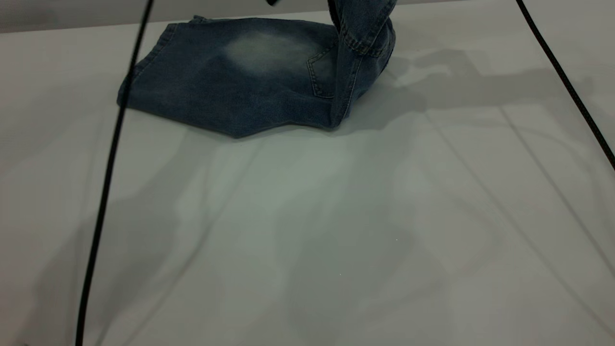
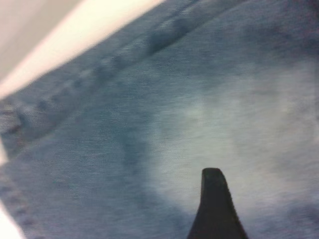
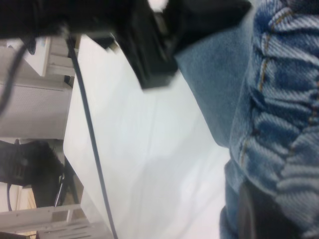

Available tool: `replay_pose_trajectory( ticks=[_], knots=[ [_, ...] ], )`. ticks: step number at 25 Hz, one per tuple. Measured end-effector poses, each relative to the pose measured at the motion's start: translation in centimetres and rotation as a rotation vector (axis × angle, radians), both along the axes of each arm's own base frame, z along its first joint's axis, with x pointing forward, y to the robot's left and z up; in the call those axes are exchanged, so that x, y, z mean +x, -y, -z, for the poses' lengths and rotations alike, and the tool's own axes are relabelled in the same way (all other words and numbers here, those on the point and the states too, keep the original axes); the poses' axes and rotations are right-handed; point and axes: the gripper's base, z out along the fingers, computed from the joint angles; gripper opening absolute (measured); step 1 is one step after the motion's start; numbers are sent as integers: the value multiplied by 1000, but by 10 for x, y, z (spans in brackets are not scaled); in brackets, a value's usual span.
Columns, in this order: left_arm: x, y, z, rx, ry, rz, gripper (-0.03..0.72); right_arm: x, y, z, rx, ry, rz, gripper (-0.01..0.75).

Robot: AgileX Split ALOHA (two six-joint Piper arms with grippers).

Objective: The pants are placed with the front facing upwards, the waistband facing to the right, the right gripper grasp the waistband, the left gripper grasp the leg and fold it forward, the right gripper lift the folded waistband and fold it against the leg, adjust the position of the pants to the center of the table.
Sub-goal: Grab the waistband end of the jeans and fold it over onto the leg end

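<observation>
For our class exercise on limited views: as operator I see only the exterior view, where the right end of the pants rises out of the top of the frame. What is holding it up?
Observer: In the right wrist view, the right gripper is clamped on the ruched waistband.
Operator: Where is the other arm?
Observer: The left gripper hangs well above the pale patch on the pants. It is not touching them.
Operator: Are the arms close together?
Observer: Yes. The right wrist view also catches the left gripper, well above the denim.
</observation>
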Motion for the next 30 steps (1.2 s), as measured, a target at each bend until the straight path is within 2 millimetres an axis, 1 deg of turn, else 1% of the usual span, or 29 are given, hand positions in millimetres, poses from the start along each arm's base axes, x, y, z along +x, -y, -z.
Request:
replay_pose_trajectory(
  ticks=[4,8,11,13,17,22,30],
  knots=[
    [8,-22,1,18,-1,13,440,0,0,0,1,0,1,79],
    [8,-38,13,58,-51,50,440,0,0,0,1,0,1,79],
    [2,-41,33,104,-117,103,440,0,0,0,1,3,0,79],
    [-1,-42,42,122,-146,143,440,0,0,0,2,2,-1,79],
    [0,-44,43,151,-142,235,440,-1,0,-1,7,-3,-11,79],
    [1,-48,44,159,-143,257,440,-1,0,-1,9,-5,-14,79],
    [0,-47,68,167,-186,267,440,-1,0,-1,9,-3,-15,79]
  ],
)
